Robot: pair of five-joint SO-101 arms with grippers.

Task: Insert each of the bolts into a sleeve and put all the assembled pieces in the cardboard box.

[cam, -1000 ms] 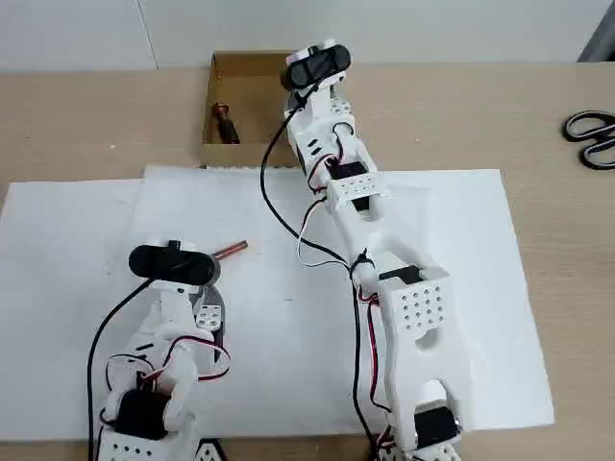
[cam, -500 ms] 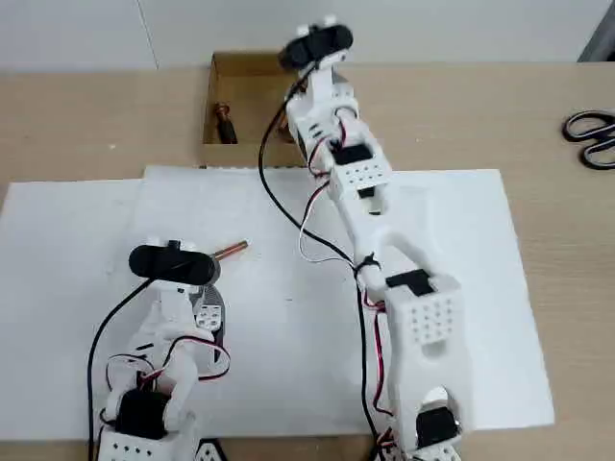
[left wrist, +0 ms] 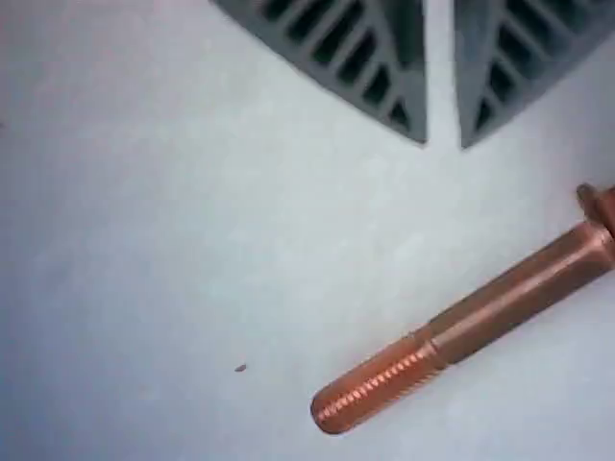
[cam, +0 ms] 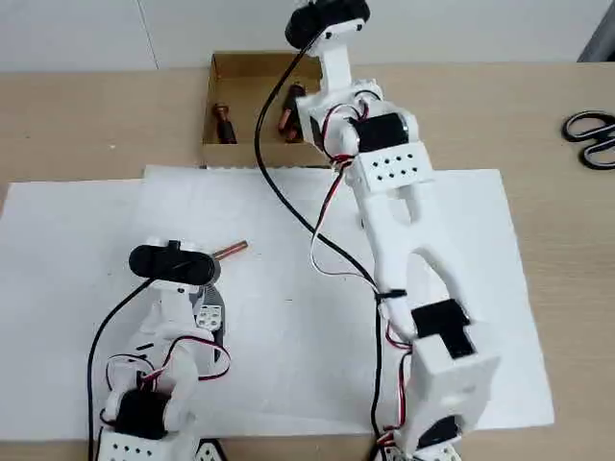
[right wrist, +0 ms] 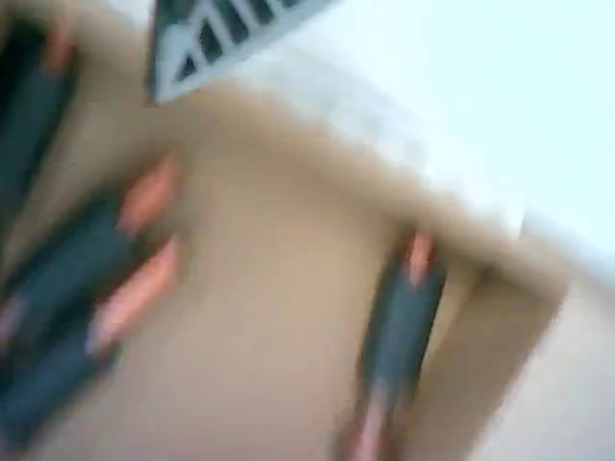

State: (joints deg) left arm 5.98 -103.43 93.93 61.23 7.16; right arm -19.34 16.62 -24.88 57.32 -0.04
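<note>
A bare copper bolt (cam: 231,251) lies on the white paper, just beyond my left arm (cam: 168,317). In the left wrist view my left gripper (left wrist: 440,134) hovers over the paper close to the bolt (left wrist: 461,327), shut with only a thin slit and nothing held. My right arm (cam: 384,182) stretches to the cardboard box (cam: 245,62) at the back. Four assembled pieces lie inside, one on the left (cam: 223,123) and three on the right (cam: 288,110). The right wrist view looks down into the box at dark sleeved pieces (right wrist: 404,307); a single finger (right wrist: 231,29) shows and grips nothing.
White paper (cam: 288,317) covers the middle of the wooden table. Scissors (cam: 591,134) lie at the far right edge. The right arm's black cable (cam: 279,192) hangs across the paper between the arms.
The right arm has risen and swung back over the box, uncovering more assembled pieces on its right side. The left arm and the loose bolt have not moved.
</note>
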